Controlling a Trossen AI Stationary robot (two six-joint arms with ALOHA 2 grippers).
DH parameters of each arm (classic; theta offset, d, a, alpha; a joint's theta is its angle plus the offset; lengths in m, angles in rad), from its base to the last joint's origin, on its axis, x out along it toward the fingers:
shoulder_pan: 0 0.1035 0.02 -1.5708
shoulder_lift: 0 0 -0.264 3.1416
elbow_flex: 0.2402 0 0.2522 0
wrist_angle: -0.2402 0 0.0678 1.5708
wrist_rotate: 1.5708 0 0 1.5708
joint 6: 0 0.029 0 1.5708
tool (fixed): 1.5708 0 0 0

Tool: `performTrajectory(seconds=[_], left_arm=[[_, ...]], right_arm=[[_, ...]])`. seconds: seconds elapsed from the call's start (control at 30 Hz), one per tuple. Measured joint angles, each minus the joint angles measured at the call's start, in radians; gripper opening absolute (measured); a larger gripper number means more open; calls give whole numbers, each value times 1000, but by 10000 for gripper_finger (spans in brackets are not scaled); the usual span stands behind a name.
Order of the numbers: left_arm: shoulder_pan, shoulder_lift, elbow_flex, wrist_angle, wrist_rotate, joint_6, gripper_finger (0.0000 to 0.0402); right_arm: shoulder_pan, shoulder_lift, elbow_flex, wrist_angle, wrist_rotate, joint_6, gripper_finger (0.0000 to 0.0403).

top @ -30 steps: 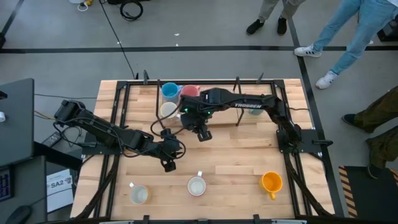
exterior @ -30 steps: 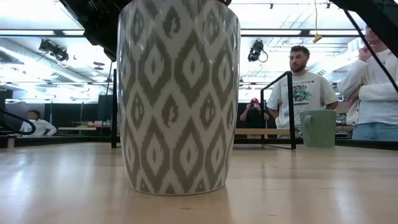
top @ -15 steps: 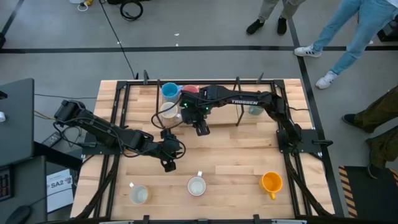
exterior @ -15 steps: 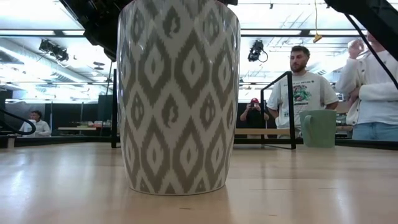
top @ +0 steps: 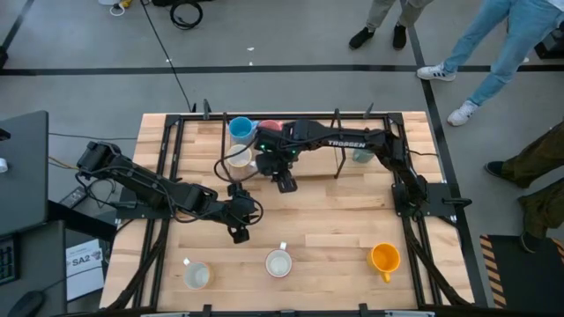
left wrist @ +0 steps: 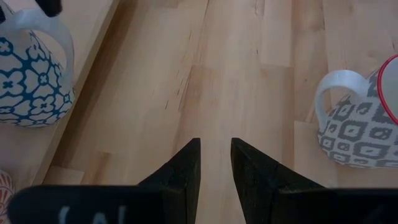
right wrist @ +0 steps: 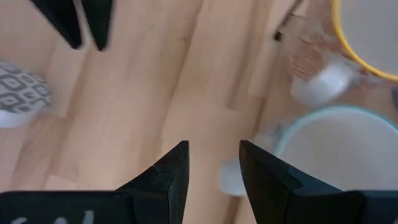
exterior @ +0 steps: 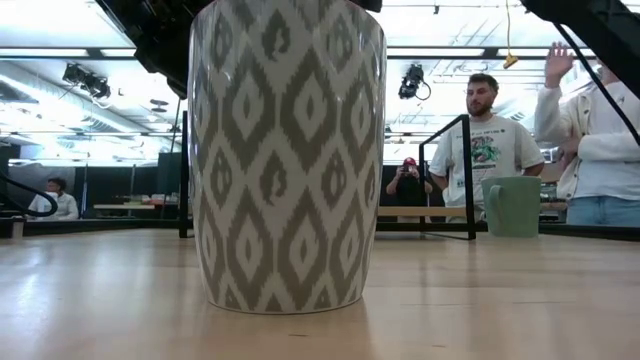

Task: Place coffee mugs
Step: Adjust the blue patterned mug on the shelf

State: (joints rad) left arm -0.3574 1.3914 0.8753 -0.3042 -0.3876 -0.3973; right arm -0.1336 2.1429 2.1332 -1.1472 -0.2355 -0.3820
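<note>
My right gripper (top: pixel 284 183) (right wrist: pixel 213 148) hangs open and empty over bare wood at mid table, just right of a cream mug (top: pixel 238 158). A blue mug (top: pixel 240 129) and a pink mug (top: pixel 270 128), partly under my right arm, stand at the far edge, and a pale green mug (top: pixel 361 156) (exterior: pixel 512 205) at the far right. My left gripper (top: pixel 238 232) (left wrist: pixel 216 144) is open by a narrow gap, empty, low over the wood. Near the front edge stand a pale mug (top: pixel 196 275) (left wrist: pixel 31 68), a grey-patterned mug (top: pixel 278 262) (left wrist: pixel 360 124) (exterior: pixel 288 150) and an orange mug (top: pixel 384 258).
A black frame of rails (top: pixel 335 114) runs round the table's far and side edges, with a post (exterior: pixel 468 175) at the back. People stand beyond the far edge (exterior: pixel 485 140). Bare wood lies between the two rows of mugs (top: pixel 335 220).
My right gripper has gone a little toward the table's far left, closer to the cream mug, still open. My left arm has kept still. A person behind the table has raised a hand.
</note>
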Motion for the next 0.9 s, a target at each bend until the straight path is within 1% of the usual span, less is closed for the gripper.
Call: performTrajectory(seconds=[0.23, 0.4, 0.53, 0.63, 0.9], left_arm=[[0, 0, 0, 0, 0, 0, 96], [0, 0, 0, 0, 0, 0, 96], [0, 0, 0, 0, 0, 0, 96], [0, 0, 0, 0, 0, 0, 96], [0, 0, 0, 0, 0, 0, 96]], right_arm=[[6, 0, -2, 14, 3, -14, 146], [-1, 0, -52, 33, 7, -14, 146], [0, 0, -60, 47, 10, -31, 146], [-6, 0, -60, 54, 36, -39, 146], [-40, 0, -60, 54, 59, -37, 146]])
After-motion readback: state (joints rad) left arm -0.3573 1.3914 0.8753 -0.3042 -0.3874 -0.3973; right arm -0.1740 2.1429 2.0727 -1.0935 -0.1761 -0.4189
